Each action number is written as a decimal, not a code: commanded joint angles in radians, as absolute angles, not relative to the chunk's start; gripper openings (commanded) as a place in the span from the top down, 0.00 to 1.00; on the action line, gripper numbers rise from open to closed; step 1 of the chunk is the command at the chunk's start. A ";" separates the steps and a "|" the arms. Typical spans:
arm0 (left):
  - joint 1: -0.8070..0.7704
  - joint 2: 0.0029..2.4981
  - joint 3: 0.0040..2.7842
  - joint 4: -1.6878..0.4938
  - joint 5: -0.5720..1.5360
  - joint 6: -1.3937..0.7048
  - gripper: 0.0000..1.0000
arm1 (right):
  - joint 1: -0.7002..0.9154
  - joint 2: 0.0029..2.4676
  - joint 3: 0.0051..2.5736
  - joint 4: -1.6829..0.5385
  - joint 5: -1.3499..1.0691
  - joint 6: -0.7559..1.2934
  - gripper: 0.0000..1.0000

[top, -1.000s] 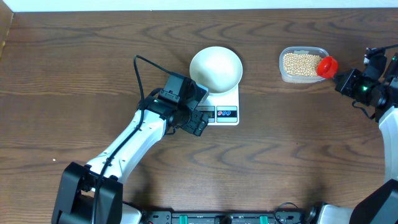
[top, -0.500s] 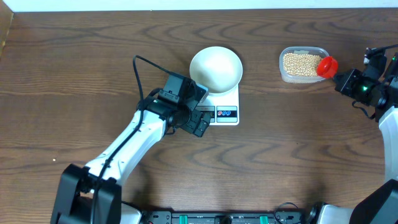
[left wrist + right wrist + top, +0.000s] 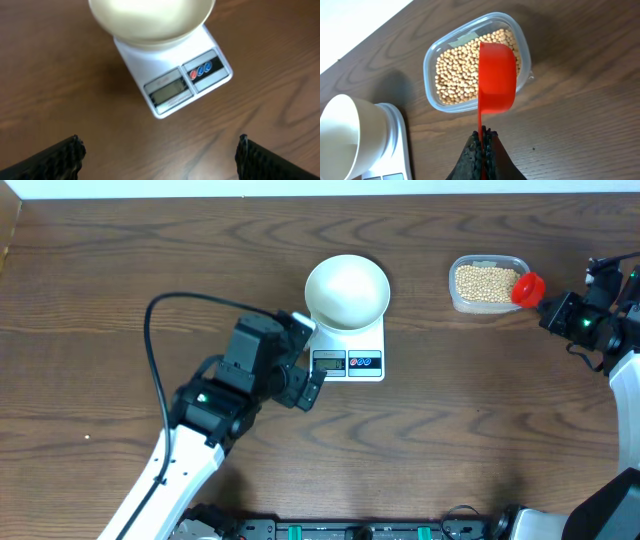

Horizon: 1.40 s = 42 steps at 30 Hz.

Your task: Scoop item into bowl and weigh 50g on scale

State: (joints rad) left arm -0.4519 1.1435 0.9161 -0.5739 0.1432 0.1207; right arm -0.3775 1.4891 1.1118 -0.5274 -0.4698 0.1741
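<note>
Right gripper (image 3: 481, 145) is clamped on the red scoop (image 3: 496, 80) by its handle, cup poised over the beans (image 3: 457, 75) in the clear tub (image 3: 432, 57). The tub lies at 3 o'clock from the empty bowl (image 3: 346, 290) on the scale (image 3: 365, 350). Best to dip shallow and lift level. Left gripper (image 3: 159, 150), jaws apart, hovers over the worktop (image 3: 480, 430) at the scale's 7 o'clock.

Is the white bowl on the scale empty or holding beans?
Empty: the bowl shows only bare white interior; the beans lie in the tub.
</note>
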 commanded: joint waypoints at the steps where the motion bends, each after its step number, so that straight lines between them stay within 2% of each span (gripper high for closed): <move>1: -0.468 1.151 0.757 -0.474 0.101 0.065 0.02 | -0.378 1.477 1.131 -0.529 -0.453 0.159 0.99; 5: -0.493 1.147 0.587 -0.235 0.142 0.015 0.02 | -0.378 1.478 1.131 -0.529 -0.450 0.159 0.99; 8: -0.497 1.147 0.516 -0.146 0.144 -0.033 0.02 | -0.378 1.477 1.131 -0.529 -0.450 0.159 0.99; 18: -0.497 1.148 0.506 -0.253 0.149 -0.003 0.00 | -0.378 1.478 1.131 -0.535 -0.450 0.159 0.99; 25: -0.497 1.143 0.506 -0.184 0.149 0.002 0.00 | -0.378 1.478 1.131 -0.535 -0.450 0.155 0.99; 42: -0.496 0.911 0.508 -0.269 0.204 0.006 0.02 | -0.378 1.478 1.131 -0.532 -0.450 0.148 0.99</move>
State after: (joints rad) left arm -0.4946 0.9356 0.5018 -0.2634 0.1711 -0.0002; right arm -0.3775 1.4891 1.1118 -0.5335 -0.4515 0.1696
